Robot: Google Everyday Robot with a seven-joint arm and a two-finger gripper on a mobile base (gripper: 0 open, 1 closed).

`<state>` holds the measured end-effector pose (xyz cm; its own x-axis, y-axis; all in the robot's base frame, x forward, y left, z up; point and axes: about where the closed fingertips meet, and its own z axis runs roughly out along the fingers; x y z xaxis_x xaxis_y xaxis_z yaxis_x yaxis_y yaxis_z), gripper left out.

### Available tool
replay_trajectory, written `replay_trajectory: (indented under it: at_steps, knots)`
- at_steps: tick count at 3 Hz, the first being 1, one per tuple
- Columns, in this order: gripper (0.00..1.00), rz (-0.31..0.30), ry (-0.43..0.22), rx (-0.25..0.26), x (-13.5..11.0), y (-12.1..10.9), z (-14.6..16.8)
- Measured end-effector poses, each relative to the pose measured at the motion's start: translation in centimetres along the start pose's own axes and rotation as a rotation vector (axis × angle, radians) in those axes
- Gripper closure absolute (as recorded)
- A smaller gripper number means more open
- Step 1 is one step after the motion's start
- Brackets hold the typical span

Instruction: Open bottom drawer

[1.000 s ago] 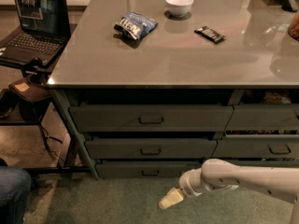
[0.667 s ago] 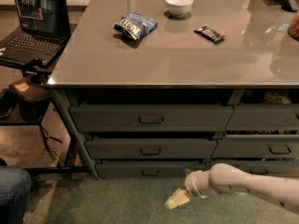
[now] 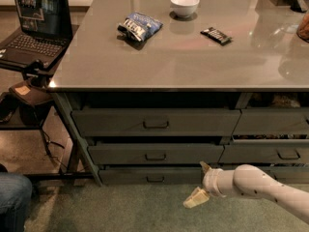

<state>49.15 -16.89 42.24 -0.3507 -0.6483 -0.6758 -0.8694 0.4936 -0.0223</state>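
Observation:
The bottom drawer (image 3: pixel 145 175) is the lowest, low-fronted dark grey-green one of the left stack, with a small dark loop handle (image 3: pixel 155 179) at its centre. Its front sits about flush with the frame. My gripper (image 3: pixel 197 183) is on the white arm coming in from the lower right. It hangs just in front of the drawer's right end, to the right of the handle and not touching it. Its two cream fingers (image 3: pixel 195 198) are spread apart, one low and one high, with nothing between them.
Two taller drawers (image 3: pixel 154 122) sit above, and a second stack (image 3: pixel 275 153) is to the right. The counter top (image 3: pixel 96 62) holds a chip bag (image 3: pixel 139 27), a white bowl (image 3: pixel 184 5) and a dark snack bar (image 3: pixel 216 35). A laptop (image 3: pixel 34 28) on a stand and a person's knee (image 3: pixel 14 202) are at the left.
My gripper and arm have shifted to the right and slightly up, nearer the drawer front. The drawers have not moved.

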Motion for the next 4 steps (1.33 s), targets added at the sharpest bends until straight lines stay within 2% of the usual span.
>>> replay_trajectory:
  at_steps: [1, 2, 3, 4]
  knots:
    - [0.00, 0.015, -0.023, 0.015, 0.2, 0.2, 1.1]
    - [0.00, 0.034, -0.011, -0.006, 2.9, 3.9, 5.8]
    - [0.00, 0.048, 0.052, 0.023, 5.9, 4.9, 9.8]
    - [0.00, 0.014, 0.058, 0.069, 5.4, 3.2, 11.0]
